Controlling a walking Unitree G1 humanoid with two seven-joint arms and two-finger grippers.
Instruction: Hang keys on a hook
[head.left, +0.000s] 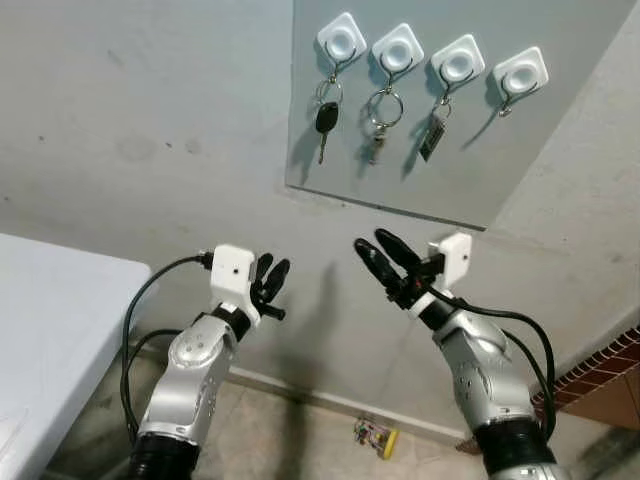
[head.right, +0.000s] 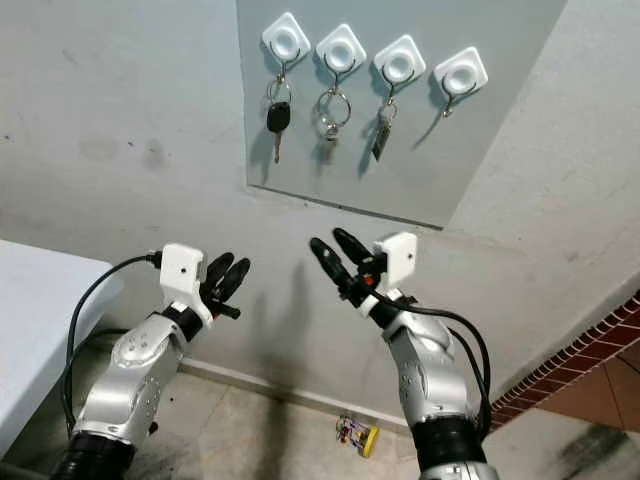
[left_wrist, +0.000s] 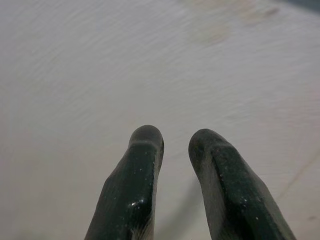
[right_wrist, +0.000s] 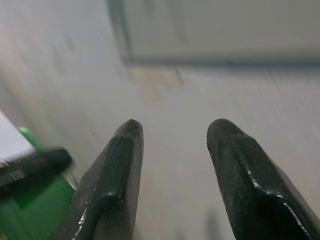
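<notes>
A white table edge (head.left: 60, 300) sits at far left. The left gripper (head.left: 270, 285), fingers slightly parted and empty, points at the wall. The right gripper (head.left: 385, 258), fingers spread and empty, hovers below the hook board (head.left: 400, 170). Three hooks hold keys (head.left: 326, 118); the rightmost hook (head.left: 520, 75) is bare. A small yellow object with colourful parts lies on the floor; reaching it likely calls for bending low first.

Grey panel (head.left: 520, 170) on wall carries four white hooks. First three hooks from left hold a black-headed key (head.left: 325, 118), a ring (head.left: 383, 108) with keys, a dark tag (head.left: 433, 138). Fourth hook (head.left: 521, 74) bare. Floor (head.left: 300, 440): small yellow object (head.left: 376, 436) near wall.
</notes>
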